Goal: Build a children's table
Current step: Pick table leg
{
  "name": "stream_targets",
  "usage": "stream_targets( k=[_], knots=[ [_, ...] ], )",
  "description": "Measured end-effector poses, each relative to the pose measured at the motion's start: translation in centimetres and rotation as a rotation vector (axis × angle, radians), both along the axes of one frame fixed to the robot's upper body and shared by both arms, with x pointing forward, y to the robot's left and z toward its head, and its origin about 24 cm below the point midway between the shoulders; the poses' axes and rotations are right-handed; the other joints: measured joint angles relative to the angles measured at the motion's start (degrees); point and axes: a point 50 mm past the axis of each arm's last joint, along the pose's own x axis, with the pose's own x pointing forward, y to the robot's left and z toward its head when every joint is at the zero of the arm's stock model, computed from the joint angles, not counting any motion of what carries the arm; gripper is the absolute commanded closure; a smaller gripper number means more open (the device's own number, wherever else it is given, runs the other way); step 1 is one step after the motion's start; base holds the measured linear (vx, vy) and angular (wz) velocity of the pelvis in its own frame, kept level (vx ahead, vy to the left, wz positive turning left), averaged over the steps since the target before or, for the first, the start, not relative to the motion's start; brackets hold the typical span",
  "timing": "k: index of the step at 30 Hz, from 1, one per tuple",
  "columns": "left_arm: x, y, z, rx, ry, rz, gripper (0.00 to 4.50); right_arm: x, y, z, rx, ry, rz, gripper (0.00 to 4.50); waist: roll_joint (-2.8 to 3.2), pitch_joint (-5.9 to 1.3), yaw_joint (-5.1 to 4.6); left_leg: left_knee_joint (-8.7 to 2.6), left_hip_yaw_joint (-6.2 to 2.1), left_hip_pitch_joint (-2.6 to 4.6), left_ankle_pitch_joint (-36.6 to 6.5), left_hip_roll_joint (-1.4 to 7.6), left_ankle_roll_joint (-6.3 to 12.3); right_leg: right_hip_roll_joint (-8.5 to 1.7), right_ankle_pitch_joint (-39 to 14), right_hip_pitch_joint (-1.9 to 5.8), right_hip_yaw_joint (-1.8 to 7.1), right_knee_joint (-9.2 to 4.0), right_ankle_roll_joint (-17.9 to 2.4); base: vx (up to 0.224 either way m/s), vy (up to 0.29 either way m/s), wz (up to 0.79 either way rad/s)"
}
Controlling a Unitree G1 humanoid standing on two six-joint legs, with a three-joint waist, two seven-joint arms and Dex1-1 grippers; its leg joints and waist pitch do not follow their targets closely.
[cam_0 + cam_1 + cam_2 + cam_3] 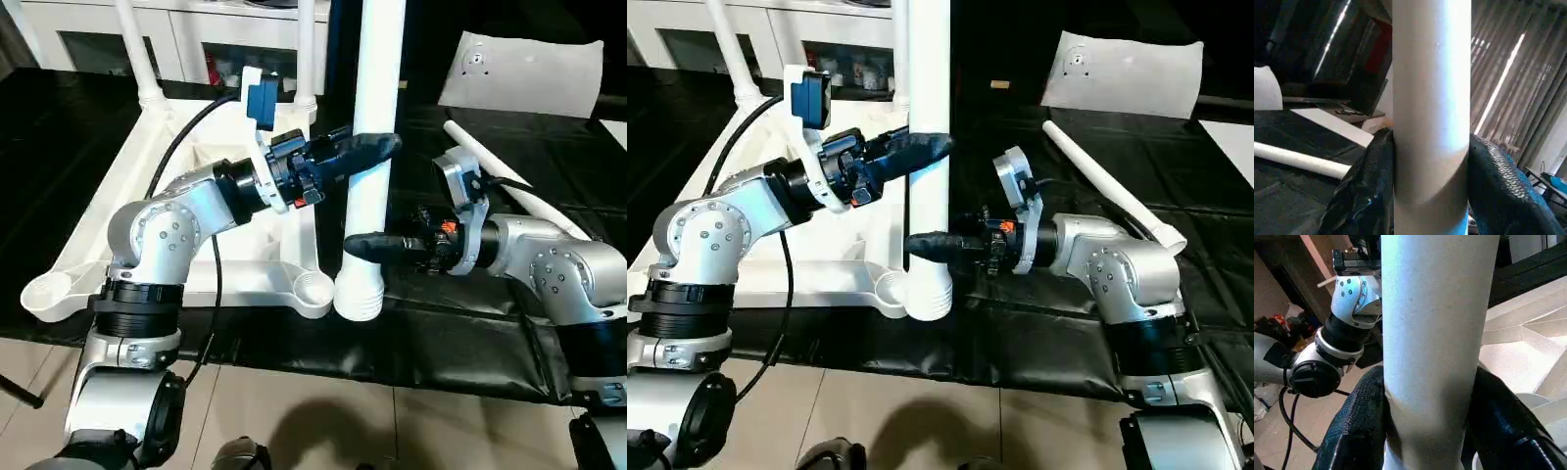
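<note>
1. Nearest the robot, the right gripper (364, 245) pinches the upright leg (374, 147) low down, just above its ribbed end. That end hangs just beside the round corner socket (312, 291) at the tabletop's near right corner, not in it. I judge the low hold is there to steer the end across into that socket.
2. A little farther, the left gripper (377, 145) pinches the same leg higher up. Two holds at different heights keep the long tube upright while its end is aimed.
3. The tabletop (118, 211) lies ribbed side up on the black mat (460, 343) covering the work table, its sockets facing up to take the legs. Its near left corner socket (44, 294) looks empty.
4. Farther right, a spare leg (1112, 191) lies flat on the mat, well apart from the tabletop.
5. At the tabletop's far edge, two legs (132, 44) already stand upright; beyond them stands a white cabinet (98, 39), and to the right lies a flat white bag (524, 69).
6. The wrist views show what the head views cannot: black fingers (1369, 196) pressed against both sides of the tube. The right wrist view also shows the ribbed underside (1528, 357) close behind the leg. The head views alone show the end's offset from the socket.
</note>
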Motion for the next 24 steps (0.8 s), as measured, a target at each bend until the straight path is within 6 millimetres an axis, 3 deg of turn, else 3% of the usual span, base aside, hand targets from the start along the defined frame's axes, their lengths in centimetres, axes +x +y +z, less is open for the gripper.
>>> stream_targets(
  k=[7,9,12,14,24],
  knots=[
    [0.0,0.1,0.0,0.017,-0.009,0.004,2.69,0.0,0.1,-0.1,-0.006,0.002,-0.001,2.61,0.0,0.0,0.02,0.01,0.0,0.0,0.0,0.01,0.0,0.0,0.0,0.0,0.0,0.0,0.0,0.0,0.0,0.0],
    [0.0,0.0,-0.1,0.024,0.004,0.012,1.99,0.0,0.1,-0.2,-0.009,0.003,-0.009,2.61,0.0,0.0,0.01,0.01,0.0,0.0,0.0,0.01,0.0,0.0,0.0,0.0,-0.01,0.0,0.0,0.0,0.0,0.0],
    [0.0,0.1,-0.2,0.042,0.019,0.03,1.93,0.1,0.6,-0.9,-0.024,-0.014,-0.053,2.61,0.01,0.0,0.0,0.0,0.01,0.0,0.01,0.02,-0.02,0.0,0.0,-0.01,-0.01,0.01,0.0,0.0,0.0,0.0],
    [-0.1,0.2,-0.3,0.062,0.007,0.055,1.64,0.2,0.9,-1.1,-0.025,-0.033,-0.086,2.61,0.01,0.0,0.01,0.0,0.01,0.0,0.01,0.04,-0.02,0.0,0.0,-0.01,-0.01,0.01,0.0,0.0,0.0,0.0],
    [-0.9,-0.6,-1.8,0.253,-0.169,0.38,1.46,0.8,3.3,-2.4,-0.057,-0.143,-0.389,2.61,-0.01,-0.01,-0.15,-0.03,0.04,-0.02,0.04,0.07,-0.08,0.0,0.0,-0.04,-0.01,-0.01,0.04,0.0,0.0,0.0]
  ],
)
